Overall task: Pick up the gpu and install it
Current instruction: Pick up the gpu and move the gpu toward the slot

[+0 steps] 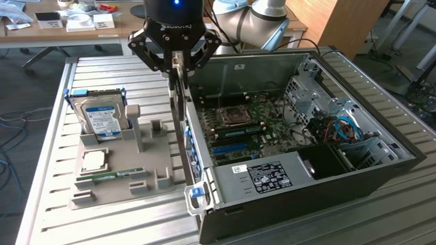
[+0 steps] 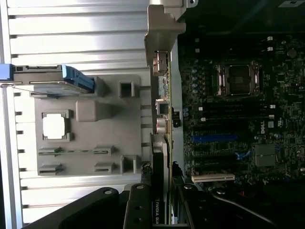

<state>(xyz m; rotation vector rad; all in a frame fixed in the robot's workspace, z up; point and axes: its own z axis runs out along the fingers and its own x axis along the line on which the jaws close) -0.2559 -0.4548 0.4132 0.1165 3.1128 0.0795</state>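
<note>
The pincer (image 1: 175, 70) (image 2: 161, 193) is clenched on the gpu (image 1: 179, 109) (image 2: 160, 148), gripping one end so the card hangs edge-on with its silver bracket (image 2: 163, 28) farthest from the fingers. The card sits along the open computer case's (image 1: 307, 204) wall on the exterior view's left, between the grey parts holder (image 1: 146, 153) (image 2: 95, 157) and the motherboard (image 1: 256, 125) (image 2: 228, 157). The blue expansion slot (image 1: 228, 148) (image 2: 214, 137) is bare. On the holder, which rests on the slatted bench (image 1: 102, 71), a hard drive (image 1: 102, 120) stands upright beside a CPU (image 1: 93, 161) and a memory stick (image 1: 109, 176)
</note>
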